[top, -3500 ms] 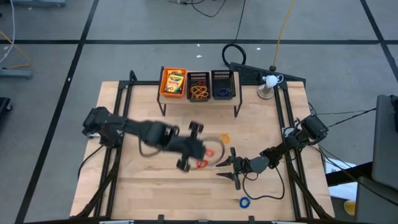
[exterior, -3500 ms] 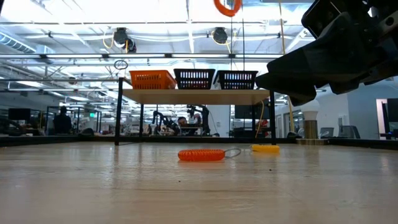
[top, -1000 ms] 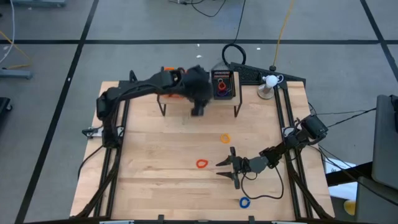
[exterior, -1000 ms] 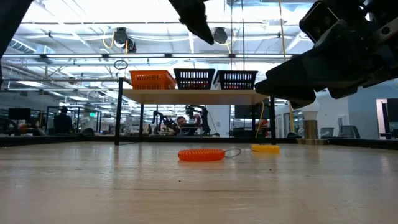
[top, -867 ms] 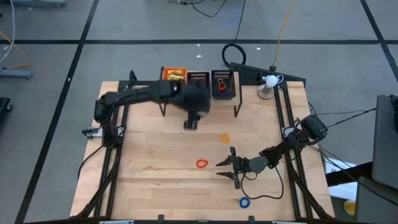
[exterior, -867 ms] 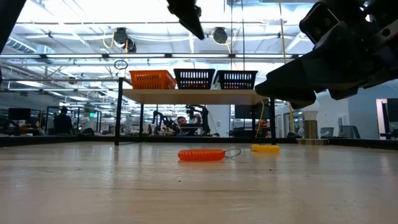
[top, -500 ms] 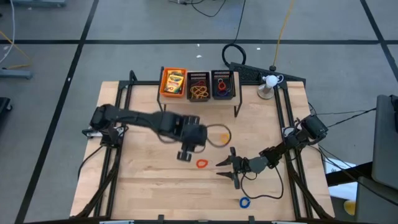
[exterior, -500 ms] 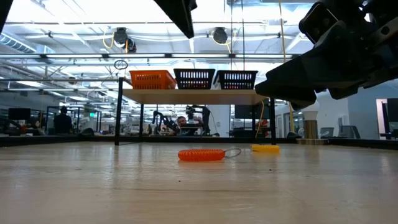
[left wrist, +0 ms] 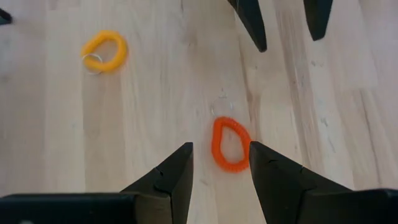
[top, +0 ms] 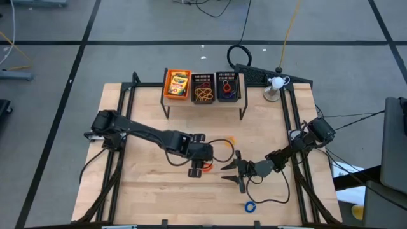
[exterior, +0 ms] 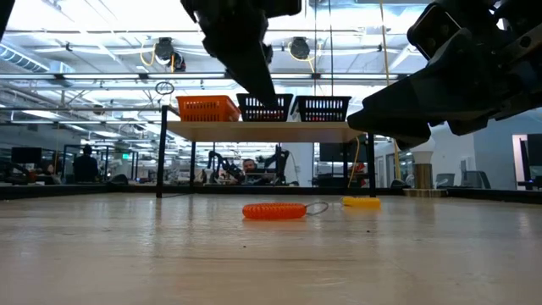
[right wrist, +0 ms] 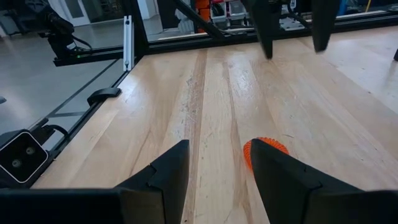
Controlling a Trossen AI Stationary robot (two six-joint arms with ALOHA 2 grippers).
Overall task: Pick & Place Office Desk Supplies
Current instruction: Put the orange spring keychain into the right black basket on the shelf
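Note:
An orange coiled ring (left wrist: 230, 144) lies flat on the wooden table, also seen in the high view (top: 205, 167) and the low view (exterior: 273, 210). My left gripper (left wrist: 219, 148) hangs open above it, fingers pointing down, well clear of the table in the low view (exterior: 254, 68). A yellow ring (top: 229, 140) lies farther back and a blue ring (top: 250, 206) near the front edge. My right gripper (top: 231, 175) rests open and low, just right of the orange ring (right wrist: 264, 148).
A raised shelf (top: 203, 100) at the far edge carries an orange bin (top: 177, 84) with yellow-green boxes, a black mesh bin (top: 203, 89) with tan bands and a dark bin (top: 228, 88) with coloured rings. Black rails run along both table sides.
My left gripper has swung from the shelf at the far edge toward the near edge and come down. It now hangs over the orange ring. The rings on the table have stayed where they were.

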